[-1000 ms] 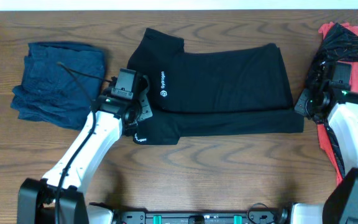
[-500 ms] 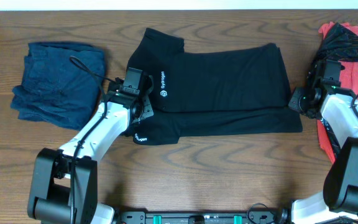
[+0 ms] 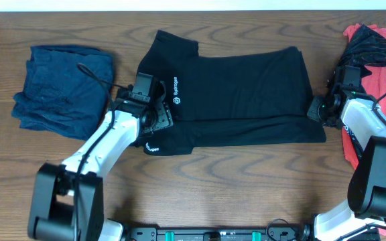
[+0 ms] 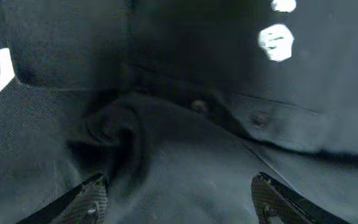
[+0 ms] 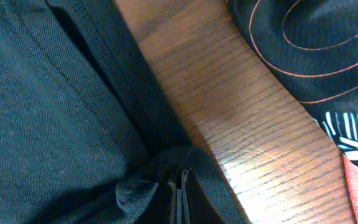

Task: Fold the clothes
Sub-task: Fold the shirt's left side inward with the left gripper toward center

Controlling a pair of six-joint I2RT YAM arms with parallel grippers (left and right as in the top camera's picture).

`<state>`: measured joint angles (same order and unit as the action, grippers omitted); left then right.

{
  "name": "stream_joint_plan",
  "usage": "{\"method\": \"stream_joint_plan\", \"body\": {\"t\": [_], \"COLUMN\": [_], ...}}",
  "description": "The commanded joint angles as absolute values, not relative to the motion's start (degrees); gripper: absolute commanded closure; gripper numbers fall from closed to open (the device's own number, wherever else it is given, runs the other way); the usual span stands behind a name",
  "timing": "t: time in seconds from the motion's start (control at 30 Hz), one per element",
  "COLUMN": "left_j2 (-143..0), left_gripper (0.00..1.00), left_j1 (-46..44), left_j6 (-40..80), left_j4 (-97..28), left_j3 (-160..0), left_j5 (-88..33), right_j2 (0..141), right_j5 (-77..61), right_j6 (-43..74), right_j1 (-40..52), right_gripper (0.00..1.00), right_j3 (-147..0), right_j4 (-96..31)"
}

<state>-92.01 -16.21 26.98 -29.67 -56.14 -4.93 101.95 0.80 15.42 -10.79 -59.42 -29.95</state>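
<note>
Black T-shirt (image 3: 240, 87) runs jaw-to-jaw, sleeves under left gripper (image 4: 178, 193), jaws apart; right gripper (image 5: 180, 196) clamped on hem edge, bare table (image 5: 229, 93) just outside.

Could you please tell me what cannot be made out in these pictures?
Overhead: the patterned tops run off the right edge, partly behind the right arm.
Left wrist: the white logo is blurred.
Overhead: the left gripper hides its fingertips under its own body.
</note>
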Motion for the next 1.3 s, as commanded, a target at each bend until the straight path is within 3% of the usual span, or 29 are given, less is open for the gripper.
{"method": "stream_joint_plan", "body": {"t": [0.0,0.2,0.4,0.93,1.03,1.2,1.27], "left_j2": [-86.56,-84.93,-88.44,-99.39,-99.98,-99.83,-99.18], "left_gripper": [0.25,0.26,0.26,0.26,0.40,0.88,0.94], "left_j1": [-17.96,-24.53,-29.69,-34.92,-34.92,-34.92,-34.92], "left_j6": [21.87,12.51,11.33,5.32,5.13,5.10,5.10], "left_j4": [-29.87,-31.00,-31.33,-30.13,-29.45,-29.21,-29.85], "left_j3": [-56.27,-56.21,-55.59,-55.59,-55.59,-55.88,-56.38], "left_j5": [-7.51,-7.49,-7.44,-3.33,-2.68,1.02,1.17], "right_j2": [102.67,102.65,102.65,102.67,102.65,102.65,102.65], "right_j5": [0.51,0.56,0.56,0.56,0.56,0.58,0.56], "right_j6": [14.68,14.66,14.66,14.66,14.66,14.48,14.48], "right_j1": [-10.41,-10.41,-10.41,-10.41,-10.41,-10.44,-10.44], "right_gripper": [0.98,0.98,0.98,0.97,0.97,0.97,0.98], "right_j3": [-59.33,-59.33,-59.33,-59.33,-59.33,-59.33,-59.33], "right_j4": [-30.20,-31.03,-31.09,-31.24,-31.27,-31.27,-31.27]}}
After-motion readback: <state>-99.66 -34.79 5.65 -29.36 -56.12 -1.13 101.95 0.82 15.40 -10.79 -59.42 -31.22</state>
